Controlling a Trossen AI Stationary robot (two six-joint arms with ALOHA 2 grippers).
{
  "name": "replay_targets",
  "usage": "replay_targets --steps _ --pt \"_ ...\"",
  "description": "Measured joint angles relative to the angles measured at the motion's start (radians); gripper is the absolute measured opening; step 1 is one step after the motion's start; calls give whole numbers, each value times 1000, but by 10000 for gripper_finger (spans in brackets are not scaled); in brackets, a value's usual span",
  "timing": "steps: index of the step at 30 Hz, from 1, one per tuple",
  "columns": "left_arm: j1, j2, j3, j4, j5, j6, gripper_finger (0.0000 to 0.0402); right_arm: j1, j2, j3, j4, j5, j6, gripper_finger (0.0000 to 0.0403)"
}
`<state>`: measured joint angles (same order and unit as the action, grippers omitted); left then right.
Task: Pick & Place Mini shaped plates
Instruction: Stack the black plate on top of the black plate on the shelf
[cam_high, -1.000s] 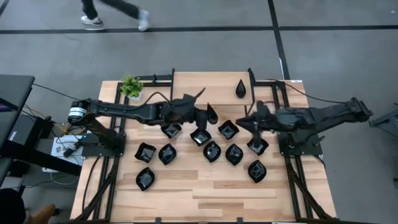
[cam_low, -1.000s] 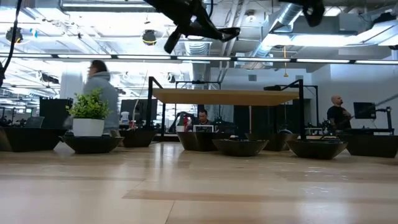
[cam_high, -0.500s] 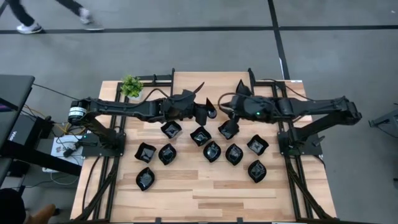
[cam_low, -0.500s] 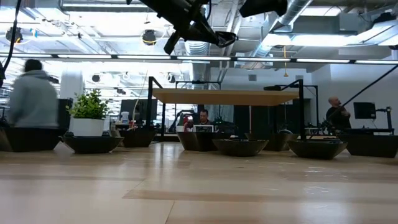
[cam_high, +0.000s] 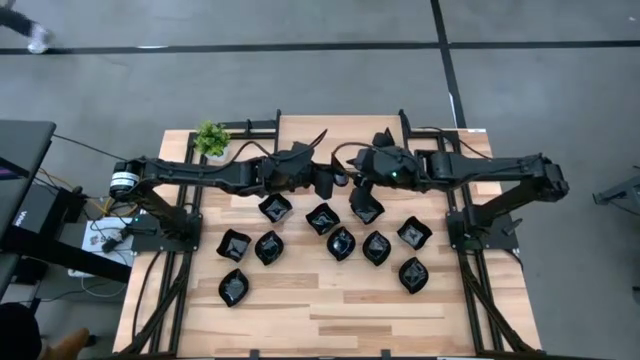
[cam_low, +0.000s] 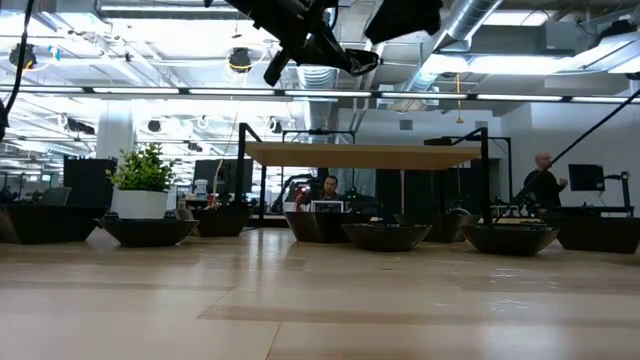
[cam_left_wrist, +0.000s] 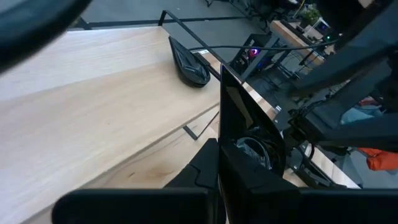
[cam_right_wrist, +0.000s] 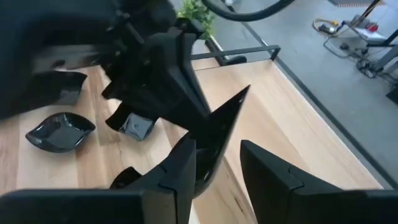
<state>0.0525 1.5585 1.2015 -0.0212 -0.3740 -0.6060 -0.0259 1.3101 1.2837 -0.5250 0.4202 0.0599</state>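
On the table (cam_high: 330, 310), ten plates (cam_high: 340, 243) in loose rows, from the front towards the middle. Above their rear row, high off the wood: left gripper (cam_high: 330, 182), clamped tight on one plate (cam_right_wrist: 222, 121), edge-on. Facing it, right gripper (cam_right_wrist: 219, 146), fingers (cam_right_wrist: 183, 165) apart, one on each side of that plate's free edge; perhaps not touching, hard to tell. Farther back, a teardrop plate (cam_left_wrist: 189, 65) near the rear edge. Plant (cam_high: 211, 138) at the rear left corner.
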Motion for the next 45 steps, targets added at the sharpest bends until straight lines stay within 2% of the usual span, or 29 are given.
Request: replay_targets --steps 9,33,45 --pt "5 0 0 9 0 1 7 -35 36 46 -25 -30 17 124" --pt "7 0 0 30 -3 7 8 -64 69 45 -44 -28 31 121" --pt "8 0 0 30 -4 7 8 -67 69 45 -43 -30 28 69"
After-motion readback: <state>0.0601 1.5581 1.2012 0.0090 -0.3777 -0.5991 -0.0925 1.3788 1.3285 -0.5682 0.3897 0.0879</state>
